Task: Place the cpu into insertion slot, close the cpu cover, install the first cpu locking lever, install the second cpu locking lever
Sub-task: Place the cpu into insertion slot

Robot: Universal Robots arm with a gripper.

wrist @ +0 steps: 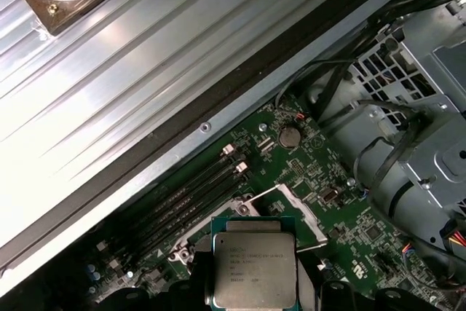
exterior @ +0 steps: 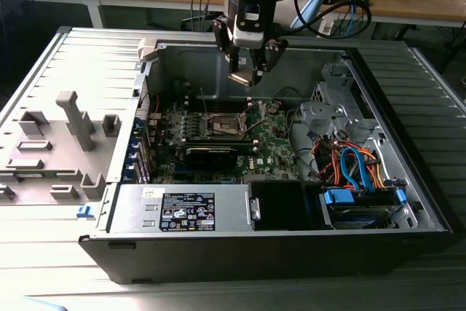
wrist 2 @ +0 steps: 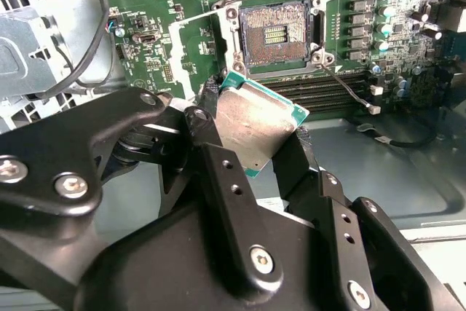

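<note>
Over the open computer case (exterior: 218, 253), your gripper (exterior: 245, 78) clamps the cpu (wrist 2: 255, 125), the bare insertion slot (exterior: 224, 125) at seven o'clock in the exterior view; placing it likely calls for squaring chip to socket.

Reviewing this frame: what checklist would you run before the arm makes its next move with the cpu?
1. Cpu clamped between the gripper fingers: ok.
2. Insertion slot empty, pin field uncovered: ok.
3. Cpu held off the green board, touching nothing there: ok.
4. Cpu centred over the slot: cannot tell.
5. Cpu edges squared to the slot's frame: cannot tell.
</note>
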